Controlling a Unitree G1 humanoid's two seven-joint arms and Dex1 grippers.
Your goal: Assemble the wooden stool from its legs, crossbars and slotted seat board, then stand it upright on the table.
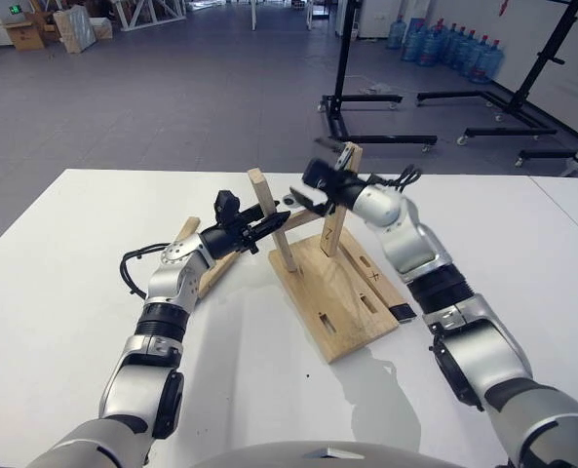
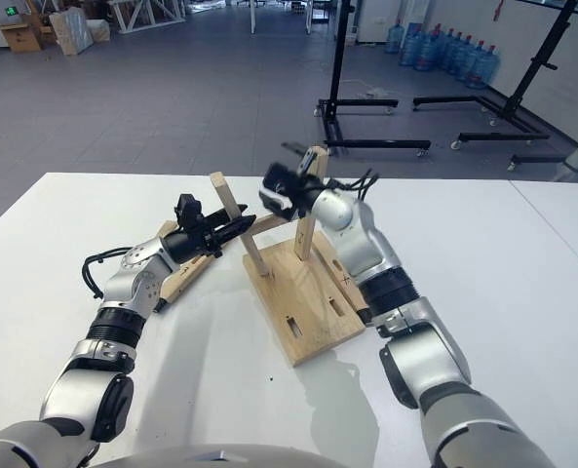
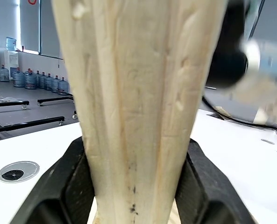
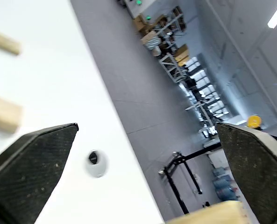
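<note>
white table [image 1: 64, 292], slotted seat board [image 1: 342, 312] on it, loose wooden pieces [image 1: 211, 275] beside

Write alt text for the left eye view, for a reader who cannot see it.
On a white table, a wooden seat board lies with two legs rising from it. The left end effector is shut on the nearer leg; the right end effector, open, is beside the top of the farther leg.

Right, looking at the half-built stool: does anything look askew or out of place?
Yes. In the seat board, the left leg leans left and the right leg leans right, so their tops splay apart. The crossbar slants between them.
</note>
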